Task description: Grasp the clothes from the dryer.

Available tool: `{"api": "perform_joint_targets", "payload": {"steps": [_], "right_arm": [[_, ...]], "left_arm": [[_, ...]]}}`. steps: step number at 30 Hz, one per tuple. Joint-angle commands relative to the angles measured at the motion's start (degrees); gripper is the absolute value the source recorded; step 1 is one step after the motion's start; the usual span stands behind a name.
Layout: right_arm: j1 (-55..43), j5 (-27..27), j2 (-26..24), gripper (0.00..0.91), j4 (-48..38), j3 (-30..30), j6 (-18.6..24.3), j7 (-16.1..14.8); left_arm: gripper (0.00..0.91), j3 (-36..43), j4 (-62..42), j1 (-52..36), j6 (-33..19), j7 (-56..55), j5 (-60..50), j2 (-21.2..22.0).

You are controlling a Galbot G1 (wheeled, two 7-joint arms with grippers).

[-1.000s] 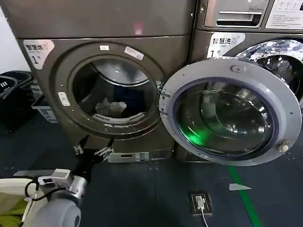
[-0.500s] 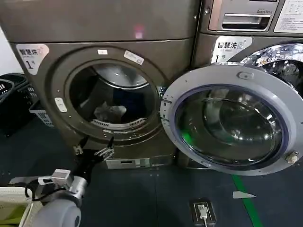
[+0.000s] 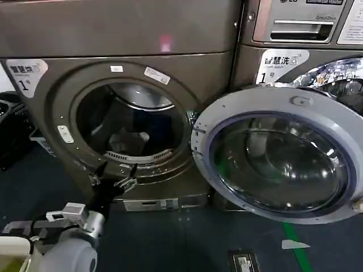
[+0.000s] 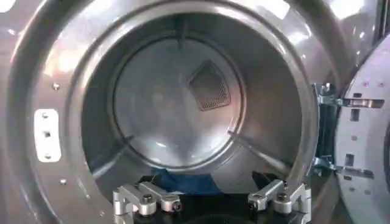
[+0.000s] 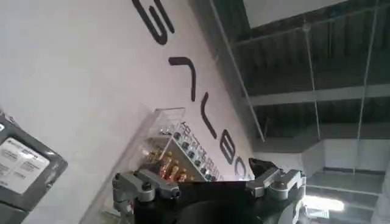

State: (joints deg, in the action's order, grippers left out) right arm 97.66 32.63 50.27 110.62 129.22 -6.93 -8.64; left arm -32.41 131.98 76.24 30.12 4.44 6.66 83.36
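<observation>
Clothes [image 3: 129, 140]: small pale grey bundle with dark parts, lying on the drum floor near the front, inside the dryer [image 3: 130, 85]. Port open; grey-rimmed glass door [image 3: 278, 153] swung wide to the right, covering the front of the neighbouring LG machine [image 3: 300, 34].

Left gripper [image 3: 113, 174]: fingers spread and holding nothing, poised outside the drum at the lower rim of the port. Clothes sit above and beyond the fingertips, well apart, no contact. Left wrist view looks straight into the drum; blue fabric [image 4: 183, 181] shows low between the two fingers [image 4: 143, 199].

Right gripper [image 5: 207, 185]: fingers apart, empty, pointed at a wall and ceiling, away from the dryer.

Against half a second ago: port and door look larger and closer; left gripper holds nearly the same spot under the rim; bundle unmoved.
</observation>
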Motion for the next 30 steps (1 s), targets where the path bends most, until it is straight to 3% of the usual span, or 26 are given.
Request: {"api": "perform_joint_targets", "payload": {"steps": [1, 20, 30], "right_arm": [[-0.04, 0.03, 0.10, 0.907, 0.08, -0.07, 0.01, 0.06], [0.99, 0.04, 0.92, 0.907, 0.63, 0.94, 0.17, 0.54], [5.13, 1.20, 2.26, 0.907, 1.10, 5.77, 0.38, 0.58]], "left_arm": [[0.907, 0.01, -0.15, -0.06, -0.04, 0.03, -0.02, -0.02], [0.907, 0.21, -0.60, -0.82, -0.26, 0.12, -0.10, 0.18], [0.907, 2.22, -12.93, -13.57, -0.94, -0.22, 0.19, -0.05]]}}
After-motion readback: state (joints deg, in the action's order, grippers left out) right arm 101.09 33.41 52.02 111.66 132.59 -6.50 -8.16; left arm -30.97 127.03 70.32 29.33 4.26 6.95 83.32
